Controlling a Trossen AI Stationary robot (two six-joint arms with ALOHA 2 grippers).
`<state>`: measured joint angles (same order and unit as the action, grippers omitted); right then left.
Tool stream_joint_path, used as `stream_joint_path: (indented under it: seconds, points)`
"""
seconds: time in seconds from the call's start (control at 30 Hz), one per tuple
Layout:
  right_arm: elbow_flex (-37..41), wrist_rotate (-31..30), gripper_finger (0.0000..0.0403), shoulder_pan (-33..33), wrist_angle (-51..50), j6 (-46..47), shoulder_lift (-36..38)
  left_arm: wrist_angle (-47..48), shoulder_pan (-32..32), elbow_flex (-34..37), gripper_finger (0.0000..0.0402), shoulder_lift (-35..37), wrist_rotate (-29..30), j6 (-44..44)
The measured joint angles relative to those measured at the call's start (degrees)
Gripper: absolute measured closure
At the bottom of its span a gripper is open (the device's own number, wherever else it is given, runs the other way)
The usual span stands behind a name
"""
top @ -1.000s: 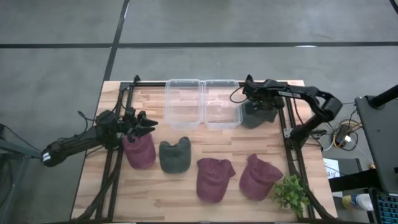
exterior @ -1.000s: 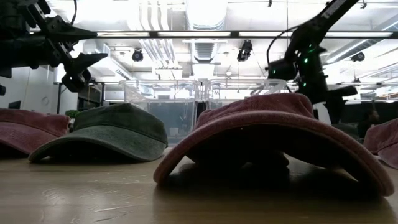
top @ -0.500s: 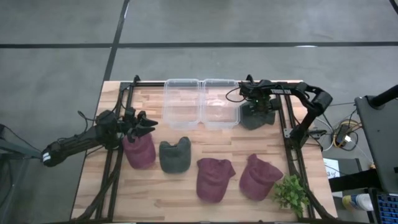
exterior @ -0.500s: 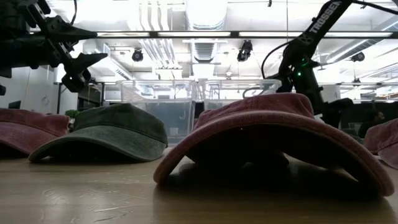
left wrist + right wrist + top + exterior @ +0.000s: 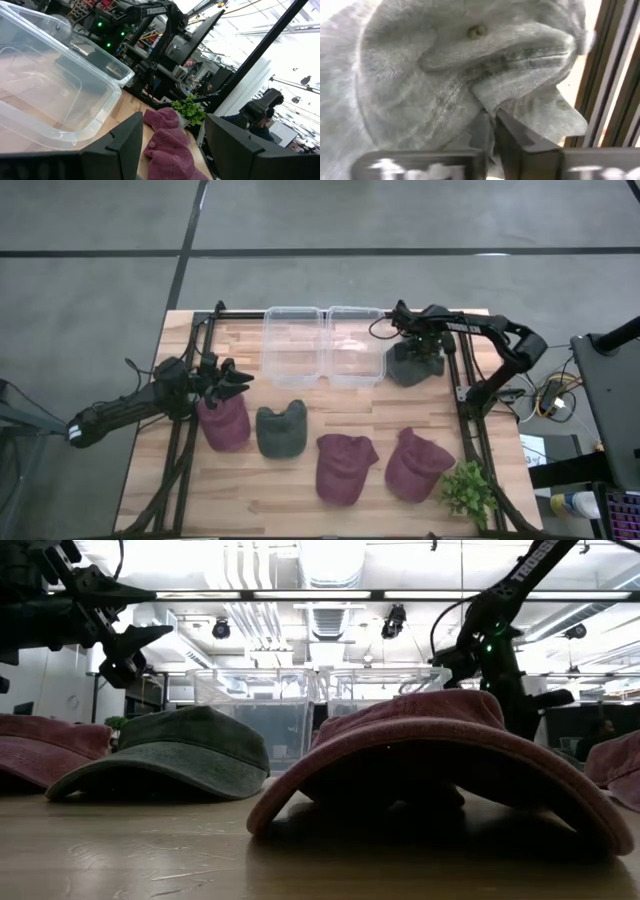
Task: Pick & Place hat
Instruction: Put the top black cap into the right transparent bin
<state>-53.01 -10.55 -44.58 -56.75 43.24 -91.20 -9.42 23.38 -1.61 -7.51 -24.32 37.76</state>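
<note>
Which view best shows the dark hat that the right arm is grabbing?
Right wrist view: the grey hat fills it, its fabric pinched in the right hand. The high view shows it small beside the clear container; the low view hides it; the left wrist view misses it.

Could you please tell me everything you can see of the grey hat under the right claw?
The grey hat is washed, faded fabric with a top button and stitched panels. It sits by the clear bin, near the table's back right rail. The right claw is shut on a bunched fold of its cloth, so it looks crumpled. It has not left the table yet.
</note>
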Motion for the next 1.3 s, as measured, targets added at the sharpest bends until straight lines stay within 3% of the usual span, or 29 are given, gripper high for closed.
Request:
stream_joint_path:
  seconds: [0.17,0.43,0.8,1.1,1.3]
  points:
    - [0.0,-0.3,0.0393,0.0,-1.2,0.1,5.4,0.0,0.0,0.0,0.0195,0.0,0.0,0.0]
    - [-1.7,-6.1,0.0394,0.0,-11.4,1.5,17.5,0.0,0.0,0.0,0.0195,0.0,0.0,0.0]
    - [-9.2,-5.8,0.0394,0.1,-16.4,1.7,34.5,0.0,0.0,0.0,0.0195,0.0,0.0,0.0]
    - [-22.2,-2.0,0.0394,0.1,-15.7,-1.6,39.5,0.0,0.0,0.0,0.0195,0.0,0.0,0.0]
    - [-29.7,5.6,0.0394,0.1,-9.8,-4.9,38.6,0.0,0.0,0.0,0.0195,0.0,0.0,0.0]
